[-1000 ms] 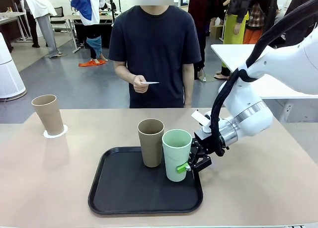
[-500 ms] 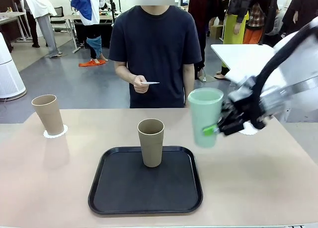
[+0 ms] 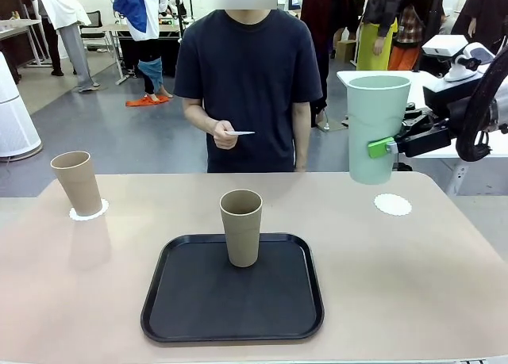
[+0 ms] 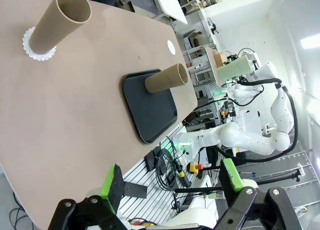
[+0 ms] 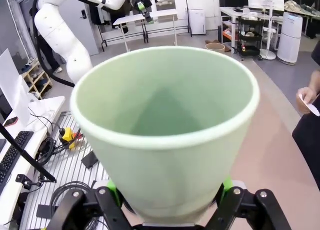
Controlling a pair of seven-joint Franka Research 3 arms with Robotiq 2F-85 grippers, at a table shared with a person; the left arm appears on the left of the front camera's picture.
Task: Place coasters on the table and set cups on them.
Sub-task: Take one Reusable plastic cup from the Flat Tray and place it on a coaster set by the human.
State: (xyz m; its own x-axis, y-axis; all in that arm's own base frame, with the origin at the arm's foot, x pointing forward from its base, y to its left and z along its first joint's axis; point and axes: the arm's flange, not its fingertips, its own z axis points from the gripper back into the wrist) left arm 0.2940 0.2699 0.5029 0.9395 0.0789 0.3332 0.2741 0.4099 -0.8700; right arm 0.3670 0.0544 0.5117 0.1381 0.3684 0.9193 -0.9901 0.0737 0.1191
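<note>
The mint green cup [image 3: 379,130] hangs upright over the right end of the bench [image 3: 444,285]. My right pincer [image 3: 389,147] is clamped on its wall, and a bare scalloped coaster [image 3: 393,204] lies just below. One tan cup [image 3: 240,227] stands in the black tray [image 3: 230,300], another tan cup [image 3: 76,182] stands on a far-left coaster [image 3: 87,214], and my left pincer [image 4: 171,176] gapes wide, holding nothing.

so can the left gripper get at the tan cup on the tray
Probably yes: the left gripper is open, the tan cup stands alone on the tray, and the right gripper holds the mint cup off to the side.
</note>
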